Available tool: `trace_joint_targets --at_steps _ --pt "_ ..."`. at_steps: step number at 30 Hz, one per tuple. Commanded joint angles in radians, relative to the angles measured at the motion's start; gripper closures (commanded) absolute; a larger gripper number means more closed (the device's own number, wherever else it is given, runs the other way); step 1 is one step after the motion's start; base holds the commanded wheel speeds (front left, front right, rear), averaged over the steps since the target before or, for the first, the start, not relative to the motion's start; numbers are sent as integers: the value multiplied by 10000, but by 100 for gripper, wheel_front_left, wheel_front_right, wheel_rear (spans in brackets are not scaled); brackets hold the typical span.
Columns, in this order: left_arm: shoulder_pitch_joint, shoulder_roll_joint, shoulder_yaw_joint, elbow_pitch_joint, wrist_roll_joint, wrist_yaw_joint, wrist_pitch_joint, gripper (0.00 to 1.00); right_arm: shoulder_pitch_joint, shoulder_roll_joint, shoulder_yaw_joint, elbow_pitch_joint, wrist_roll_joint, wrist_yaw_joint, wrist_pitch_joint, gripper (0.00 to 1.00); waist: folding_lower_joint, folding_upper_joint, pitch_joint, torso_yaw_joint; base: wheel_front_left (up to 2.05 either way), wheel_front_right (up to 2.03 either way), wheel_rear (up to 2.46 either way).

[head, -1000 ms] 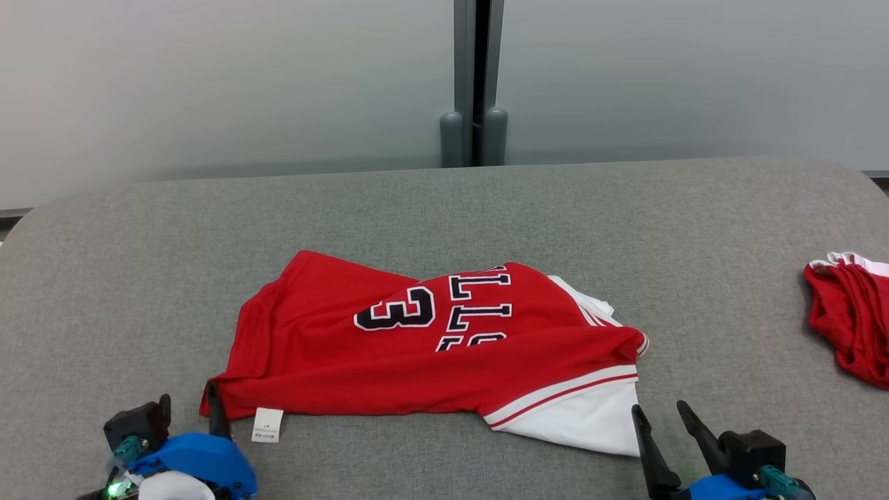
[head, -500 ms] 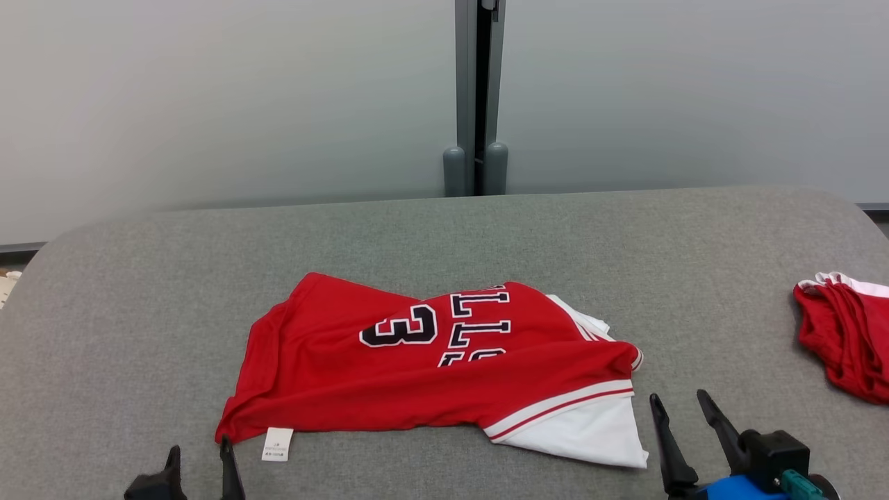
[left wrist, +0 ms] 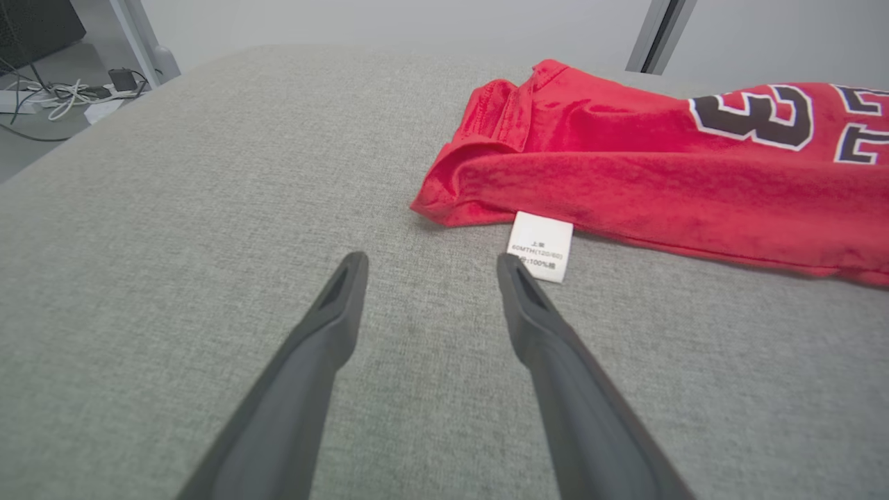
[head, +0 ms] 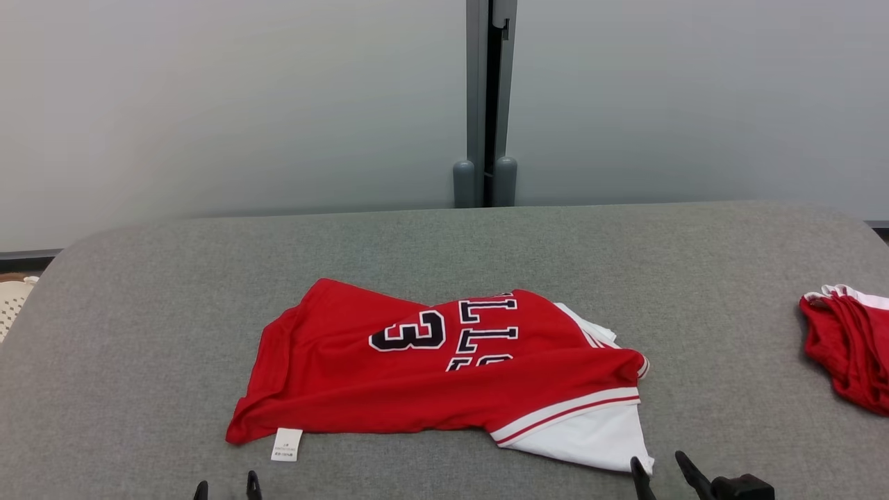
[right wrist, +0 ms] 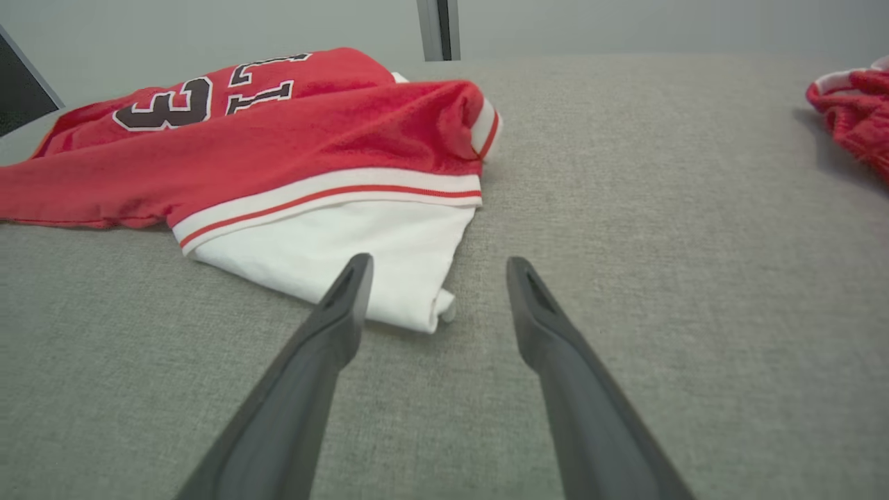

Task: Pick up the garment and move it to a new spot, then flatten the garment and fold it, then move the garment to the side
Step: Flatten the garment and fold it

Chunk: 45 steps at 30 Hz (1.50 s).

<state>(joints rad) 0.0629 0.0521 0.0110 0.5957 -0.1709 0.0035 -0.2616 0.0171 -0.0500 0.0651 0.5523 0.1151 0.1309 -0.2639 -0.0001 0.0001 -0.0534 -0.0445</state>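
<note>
The garment [head: 430,371] is a red jersey with a black "3", white trim and a white lower part, lying folded over on the grey table [head: 444,236]. Its white label [head: 287,444] sticks out at the near left edge. My left gripper [head: 226,487] is open at the bottom edge, just short of that label, holding nothing. In the left wrist view the left gripper [left wrist: 427,260] faces the garment's near corner [left wrist: 444,198] and the label [left wrist: 542,246]. My right gripper [head: 660,467] is open beside the white corner; in the right wrist view the right gripper [right wrist: 437,264] has the white corner [right wrist: 417,305] by its left finger.
A second red garment [head: 847,347] lies bunched at the table's right edge, also in the right wrist view [right wrist: 854,104]. A frosted wall with a grey post [head: 486,104] stands behind the table. Cables lie on the floor [left wrist: 55,97] off the table's left side.
The camera has tilted up, so the scene has shifted down. Both grippers have drawn back toward the near edge, and the left one has come off the garment's corner, fully open.
</note>
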Motion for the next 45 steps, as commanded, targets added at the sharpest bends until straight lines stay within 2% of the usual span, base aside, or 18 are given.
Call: trace_joint_targets --at_steps 1,17,21,26,31,37,45 --pt "-169 -12 -71 6 -5 -35 -48 0 -160 -20 82 122 -45 -3 -1 0 1 -1 35 29 0 0 0" --pt "-200 -13 -438 250 -548 85 -48 0 -715 -19 257 1125 -1106 -3 -1 0 1 -1 266 275 0 0 0" --pt "-271 -14 -488 203 -575 81 -48 0 -730 -19 240 1100 -819 -3 -1 0 1 -1 290 300 0 0 0" --pt "-300 -14 -632 153 -648 97 -48 0 -853 -20 181 558 334 -3 -3 0 1 -1 352 285 0 0 0" --pt "-326 -14 -689 133 -583 102 -48 0 -1342 -22 -21 361 375 -3 -1 0 1 -1 452 260 0 0 0" --pt "-462 -13 -788 238 -528 20 -48 0 -2376 -15 -637 1860 -493 -2 -1 0 1 -1 565 416 0 0 0" --pt "-596 -13 -889 300 -562 -14 -48 0 -3552 -19 -778 3395 -950 -3 28 0 1 -1 808 614 0 0 0"
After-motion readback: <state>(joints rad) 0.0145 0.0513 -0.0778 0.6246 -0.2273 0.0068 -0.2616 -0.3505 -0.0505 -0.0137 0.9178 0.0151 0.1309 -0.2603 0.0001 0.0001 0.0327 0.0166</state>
